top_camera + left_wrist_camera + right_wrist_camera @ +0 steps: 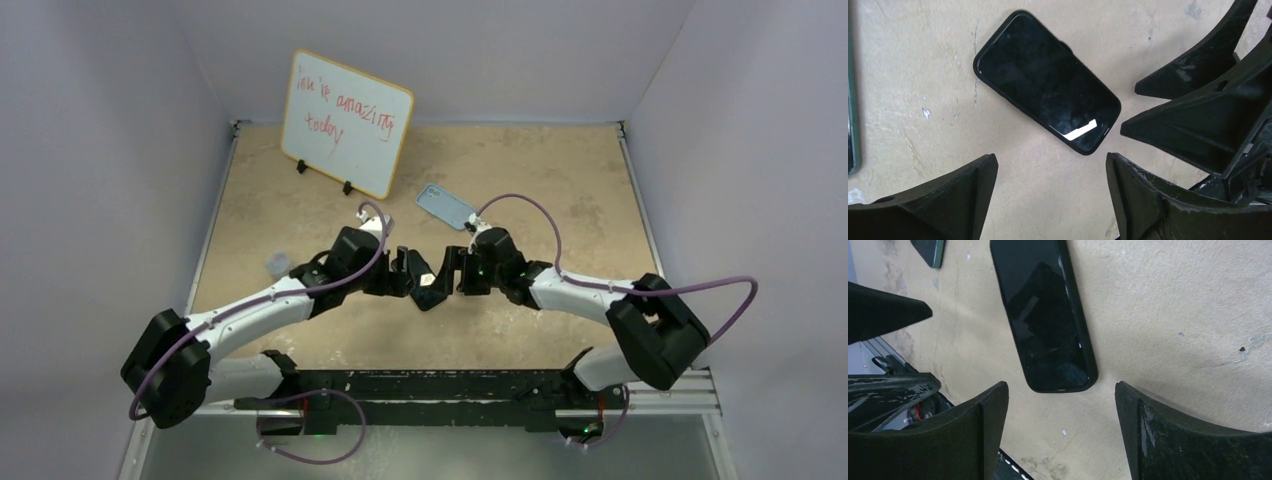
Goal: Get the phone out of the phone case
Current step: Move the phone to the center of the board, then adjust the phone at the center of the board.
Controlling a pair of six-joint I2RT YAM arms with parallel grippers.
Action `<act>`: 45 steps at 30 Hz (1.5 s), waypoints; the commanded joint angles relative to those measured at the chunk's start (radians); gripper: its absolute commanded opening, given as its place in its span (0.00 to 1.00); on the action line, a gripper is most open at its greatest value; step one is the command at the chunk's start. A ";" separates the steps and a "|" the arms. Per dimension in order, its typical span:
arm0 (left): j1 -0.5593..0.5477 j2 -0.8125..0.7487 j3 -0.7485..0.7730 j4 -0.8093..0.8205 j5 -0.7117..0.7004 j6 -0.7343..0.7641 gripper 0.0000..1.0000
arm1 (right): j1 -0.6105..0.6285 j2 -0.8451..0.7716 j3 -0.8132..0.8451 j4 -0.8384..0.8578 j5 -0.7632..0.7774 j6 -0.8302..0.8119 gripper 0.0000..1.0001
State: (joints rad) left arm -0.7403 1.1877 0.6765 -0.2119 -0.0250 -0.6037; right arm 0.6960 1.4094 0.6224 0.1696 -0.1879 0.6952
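A black phone in a black case lies screen up on the tan table between my two grippers. In the left wrist view the phone lies diagonally just beyond my left gripper, which is open and empty above the table. In the right wrist view the phone lies lengthwise just beyond my right gripper, also open and empty. In the top view the left gripper and right gripper face each other close over the phone, touching nothing.
A blue-grey phone-shaped item lies behind the grippers. A whiteboard stands at the back left. A small clear object sits by the left arm. A green-edged dark item shows at the frame edges.
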 commanded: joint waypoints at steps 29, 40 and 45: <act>0.006 0.163 -0.195 0.381 0.113 -0.243 0.82 | -0.014 0.248 0.024 0.239 -0.182 0.035 0.20; 0.010 0.139 -0.207 0.382 0.114 -0.246 0.81 | -0.015 0.209 0.066 0.174 -0.203 -0.002 0.00; 0.016 0.111 -0.196 0.340 0.094 -0.227 0.82 | -0.014 0.169 0.107 0.116 -0.172 -0.030 0.00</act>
State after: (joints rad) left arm -0.7322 1.3346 0.4797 0.1421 0.0875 -0.8455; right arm 0.6796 1.6386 0.6666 0.3351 -0.3840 0.7063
